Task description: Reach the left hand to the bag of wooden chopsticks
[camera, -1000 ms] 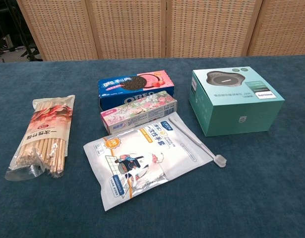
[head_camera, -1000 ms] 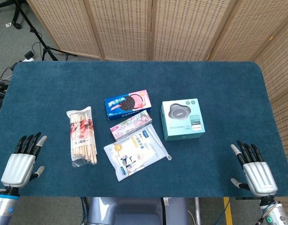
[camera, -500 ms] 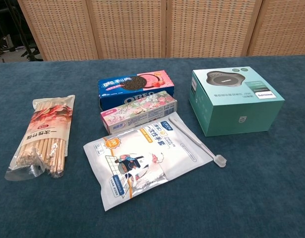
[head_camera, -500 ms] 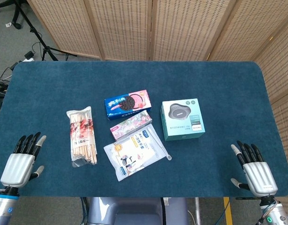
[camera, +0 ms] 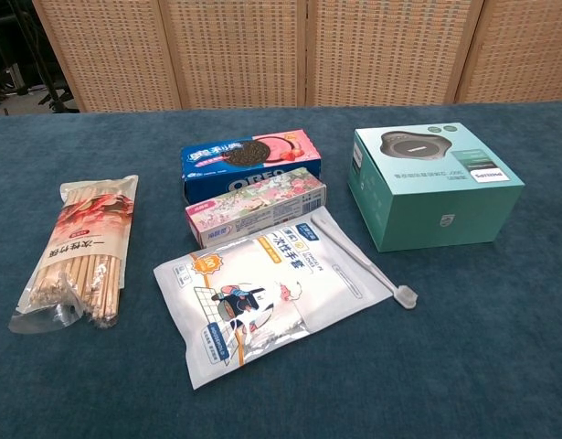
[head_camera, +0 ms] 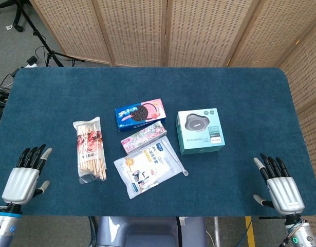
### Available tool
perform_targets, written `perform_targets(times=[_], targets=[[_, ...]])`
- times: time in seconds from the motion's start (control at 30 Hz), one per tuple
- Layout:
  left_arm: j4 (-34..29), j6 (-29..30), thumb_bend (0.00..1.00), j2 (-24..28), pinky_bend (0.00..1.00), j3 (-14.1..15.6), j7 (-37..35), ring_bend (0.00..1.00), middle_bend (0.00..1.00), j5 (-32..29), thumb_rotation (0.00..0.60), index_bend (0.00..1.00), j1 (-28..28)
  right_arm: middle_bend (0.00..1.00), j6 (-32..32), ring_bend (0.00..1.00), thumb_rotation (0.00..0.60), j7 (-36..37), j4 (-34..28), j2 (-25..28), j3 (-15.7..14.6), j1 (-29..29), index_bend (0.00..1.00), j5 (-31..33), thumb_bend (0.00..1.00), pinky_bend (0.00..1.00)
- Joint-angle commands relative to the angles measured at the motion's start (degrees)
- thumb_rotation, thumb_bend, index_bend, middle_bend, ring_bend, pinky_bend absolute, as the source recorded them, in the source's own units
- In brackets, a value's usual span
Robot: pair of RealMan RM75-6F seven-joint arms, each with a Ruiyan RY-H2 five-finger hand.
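Our left hand [head_camera: 24, 177] and right hand [head_camera: 279, 186] wait palm-down with fingers spread and empty, because the clear plastic bag of wooden chopsticks [head_camera: 89, 150] lies flat, near the left one, not yet reached.

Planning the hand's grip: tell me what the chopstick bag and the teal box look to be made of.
Chopstick bag: looks like thin clear plastic film, glossy, with pale wooden sticks showing through and a printed red label. Teal box: apparently printed cardboard with a smooth, slightly satin finish, judging by its sharp edges and flat faces.

Glossy clear plastic is wrapping the pale wooden chopsticks [camera: 79, 253]; matt blue cloth is covering the table [head_camera: 240, 92]; the teal box [camera: 431, 186] is showing smooth cardboard.
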Motion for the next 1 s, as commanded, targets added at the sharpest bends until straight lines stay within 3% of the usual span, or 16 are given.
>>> perform_targets(times=[0.03, 0.17, 0.3, 0.4, 0.43, 0.53, 0.63, 0.83, 1.0], targets=[[0.3, -0.2, 0.31, -0.8, 0.14, -0.5, -1.0, 0.19, 0.11, 0.2, 0.6, 0.0, -0.5, 0.0, -0.2, 0.0, 0.6, 0.1, 0.1, 0.0, 0.0, 0.0, 0.0, 0.2, 0.13, 0.0], [0.9, -2.1, 0.48, -1.5, 0.33, -1.0, -2.9, 0.46, 0.4, -0.3, 0.6, 0.0, -1.8, 0.0, -0.1, 0.0, 0.6, 0.2, 0.1, 0.0, 0.0, 0.0, 0.0, 0.2, 0.13, 0.0], [0.9, -7.0, 0.79, -1.4, 0.43, -1.9, -4.6, 0.61, 0.59, -2.3, 0.6, 0.0, -4.5, 0.0, 0.3, 0.0, 0.6, 0.3, -0.1, 0.1, 0.0, -0.1, 0.0, -0.2, 0.13, 0.0], [-0.1, -13.0, 0.86, -0.4, 0.45, -3.3, -6.2, 0.63, 0.61, -5.6, 0.6, 0.0, -7.8, 0.0, 0.4, 0.0, 0.6, 0.3, -0.1, 0.1, 0.0, -0.2, 0.0, -0.1, 0.13, 0.0], [-0.5, -18.8, 0.87, 0.3, 0.45, -4.8, -6.0, 0.63, 0.61, -8.8, 0.6, 0.0, -11.2, 0.0, 0.1, 0.0, 0.6, 0.2, 0.0, 0.1, 0.1, -0.1, 0.0, 0.2, 0.13, 0.0], [-2.3, -28.0, 0.9, 2.4, 0.45, -7.2, -4.5, 0.63, 0.61, -17.0, 0.6, 0.0, -16.6, 0.0, -0.2, 0.0, 0.6, 0.1, 0.1, 0.0, 0.1, 0.1, 0.0, 0.3, 0.13, 0.0], [-2.9, -33.2, 0.95, 3.6, 0.46, -8.6, -2.8, 0.63, 0.62, -22.9, 0.6, 0.0, -20.6, 0.0, -0.5, 0.0, 0.6, 0.0, 0.1, -0.1, 0.1, 0.1, 0.0, 0.5, 0.13, 0.0], [-3.7, -38.7, 1.0, 4.2, 0.47, -10.3, 3.2, 0.63, 0.63, -34.4, 0.6, 0.0, -29.4, 0.0, -0.7, 0.0, 0.6, -0.1, 0.2, -0.2, 0.1, 0.3, 0.0, 0.6, 0.13, 0.0], [-5.2, -40.5, 1.0, 4.6, 0.47, -11.1, 3.7, 0.63, 0.63, -39.8, 0.6, 0.0, -34.0, 0.0, -1.0, 0.0, 0.6, 0.0, 0.3, -0.3, 0.1, 0.4, 0.0, 0.8, 0.13, 0.0]])
